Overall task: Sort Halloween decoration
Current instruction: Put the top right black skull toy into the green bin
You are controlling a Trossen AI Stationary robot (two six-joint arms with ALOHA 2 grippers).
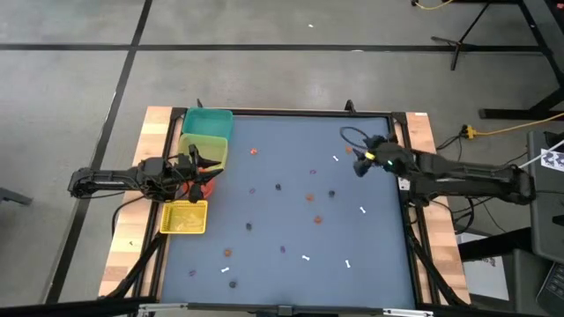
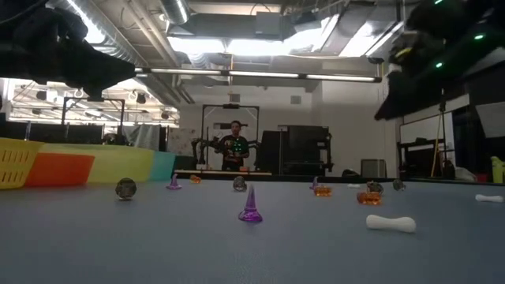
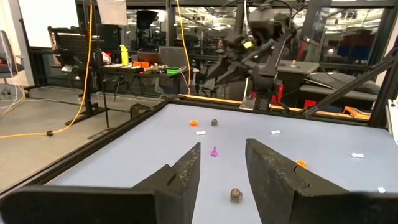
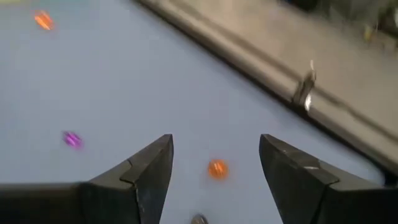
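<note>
Hovering right hand [image 4: 214, 162] spread, orange trinket [image 4: 217, 168] just below betw fingers, left hand [image 3: 222, 171] spread over bins [image 1: 196, 150].

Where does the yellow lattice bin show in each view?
High view: the yellow lattice bin sits at the left edge of the blue table top.
Low view: far left, beside the red bin.
Left wrist view: not in it.
Right wrist view: not in it.
Shared landmark: the blue table top, in all four.

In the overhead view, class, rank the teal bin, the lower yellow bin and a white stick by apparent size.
1. Teal bin and lower yellow bin: alike, partly overlapped, so unranked.
2. White stick, far smaller.
</note>
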